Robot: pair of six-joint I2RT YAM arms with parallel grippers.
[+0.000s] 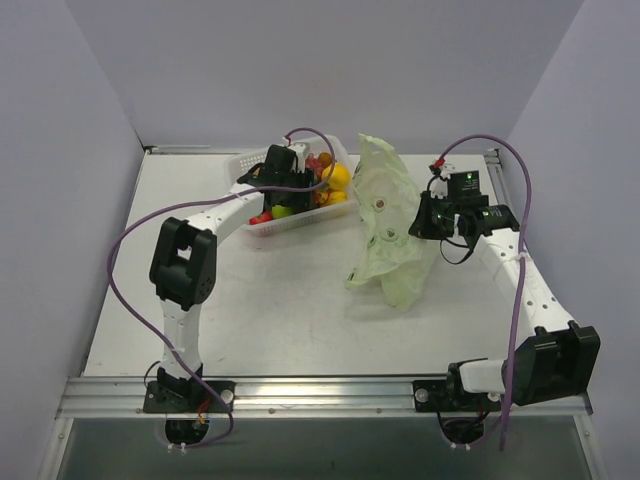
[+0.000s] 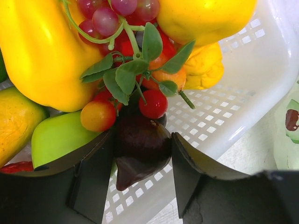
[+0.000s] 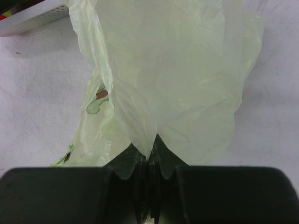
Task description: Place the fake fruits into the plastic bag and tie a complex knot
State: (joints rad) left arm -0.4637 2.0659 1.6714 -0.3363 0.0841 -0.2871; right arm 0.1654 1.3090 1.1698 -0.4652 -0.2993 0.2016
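The left pincer (image 2: 142,140) clasps a dark purple fruit (image 2: 140,163) among the fake fruits (image 2: 46,56) in the white basket (image 2: 243,93). The right pincer (image 3: 148,161) is clamped on the plastic bag (image 3: 182,70), which hangs over the table (image 1: 280,310) beside the basket

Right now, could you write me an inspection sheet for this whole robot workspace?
Surface: white table, no spills seen.
Job's things: fake fruits piled in a white basket at the back; pale-green plastic bag held up on the right.
Clutter: nothing seen.
Grippers: left gripper closed on a dark purple fruit in the basket; right gripper shut on the bag's plastic.
Cables: a purple cable loops along each arm.
Surroundings: plain pale walls; metal rail at the near edge.
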